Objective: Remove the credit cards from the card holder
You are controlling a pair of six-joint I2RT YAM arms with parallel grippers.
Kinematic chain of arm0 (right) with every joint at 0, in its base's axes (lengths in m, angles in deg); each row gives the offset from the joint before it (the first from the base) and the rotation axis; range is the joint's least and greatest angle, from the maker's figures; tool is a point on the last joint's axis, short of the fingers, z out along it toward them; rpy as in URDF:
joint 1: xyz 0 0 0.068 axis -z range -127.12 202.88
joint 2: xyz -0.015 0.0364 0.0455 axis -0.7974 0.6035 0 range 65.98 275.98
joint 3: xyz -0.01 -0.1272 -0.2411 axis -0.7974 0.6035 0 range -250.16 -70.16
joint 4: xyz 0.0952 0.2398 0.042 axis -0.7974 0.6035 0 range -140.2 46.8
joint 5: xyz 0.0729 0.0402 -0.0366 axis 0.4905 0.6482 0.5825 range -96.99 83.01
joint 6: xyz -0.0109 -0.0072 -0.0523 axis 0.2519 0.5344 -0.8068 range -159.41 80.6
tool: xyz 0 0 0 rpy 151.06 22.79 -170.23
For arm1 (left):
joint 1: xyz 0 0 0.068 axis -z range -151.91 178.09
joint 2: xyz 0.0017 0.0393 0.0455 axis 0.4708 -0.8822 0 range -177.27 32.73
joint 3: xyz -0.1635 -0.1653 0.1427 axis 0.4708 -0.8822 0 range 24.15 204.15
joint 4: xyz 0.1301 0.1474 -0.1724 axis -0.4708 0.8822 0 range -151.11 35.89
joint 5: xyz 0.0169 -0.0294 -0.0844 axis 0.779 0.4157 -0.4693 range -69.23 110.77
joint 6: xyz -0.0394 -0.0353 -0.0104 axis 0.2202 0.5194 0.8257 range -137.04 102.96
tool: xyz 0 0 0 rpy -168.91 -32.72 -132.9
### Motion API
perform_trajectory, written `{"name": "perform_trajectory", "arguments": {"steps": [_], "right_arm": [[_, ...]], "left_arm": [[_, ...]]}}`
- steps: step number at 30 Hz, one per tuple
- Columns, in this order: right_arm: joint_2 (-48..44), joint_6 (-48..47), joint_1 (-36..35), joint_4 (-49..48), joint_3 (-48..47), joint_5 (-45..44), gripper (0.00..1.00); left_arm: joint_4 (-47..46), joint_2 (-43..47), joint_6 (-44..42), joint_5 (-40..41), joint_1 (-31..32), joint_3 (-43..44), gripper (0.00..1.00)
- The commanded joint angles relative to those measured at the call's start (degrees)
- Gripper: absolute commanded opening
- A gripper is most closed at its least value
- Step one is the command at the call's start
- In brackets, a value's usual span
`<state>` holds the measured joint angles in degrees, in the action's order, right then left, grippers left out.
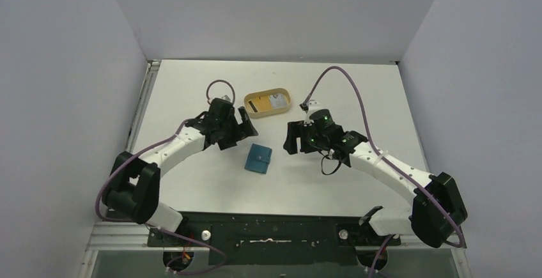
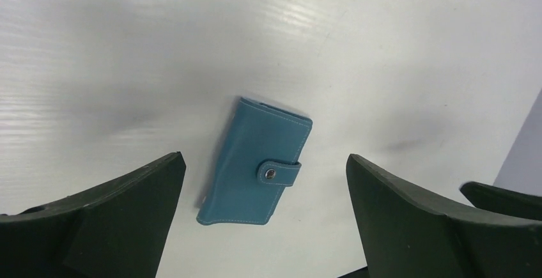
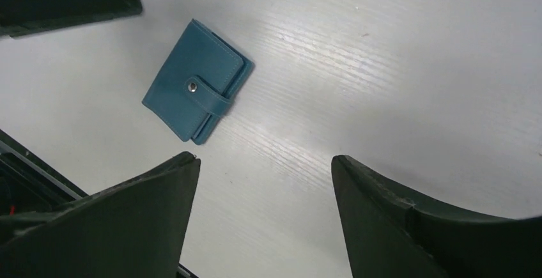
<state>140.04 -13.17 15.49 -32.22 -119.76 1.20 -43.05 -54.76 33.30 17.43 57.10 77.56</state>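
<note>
- The card holder (image 1: 259, 158) is being seen lying flat and snapped shut on the white surface (image 1: 192, 92), between the two arms and nearer the bases than the tan tray (image 1: 254, 114).
- The fingers of the left gripper (image 1: 244, 131) are being held wide apart, gripping nothing. The card holder is being framed squarely between them, its long axis running away from that wrist.
- The fingers of the right gripper (image 1: 292, 139) are likewise being held apart and empty. The card holder is lying off to one side of them, its snap tab (image 3: 208, 96) on the edge toward that arm.
- The left arm is being judged the better aligned.
</note>
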Motion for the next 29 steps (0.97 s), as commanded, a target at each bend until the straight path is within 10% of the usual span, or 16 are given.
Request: {"name": "perform_trajectory", "arguments": {"steps": [1, 12, 29], "right_arm": [[-1.9, -0.5, 2.3, -3.7, 2.0, 4.1, 0.86], [-0.7, 0.0, 5.4, -0.2, -2.0, -2.4, 1.0], [-1.5, -0.8, 8.4, -4.1, -2.1, -3.4, 1.0]], "left_arm": [[0.4, 7.7, -8.8, -6.0, -5.7, 3.0, 0.97], [1.7, 25.4, -25.3, -17.8, -27.9, -2.5, 0.97], [3.3, 34.2, -29.8, -11.1, -28.7, -4.3, 0.97]]}}
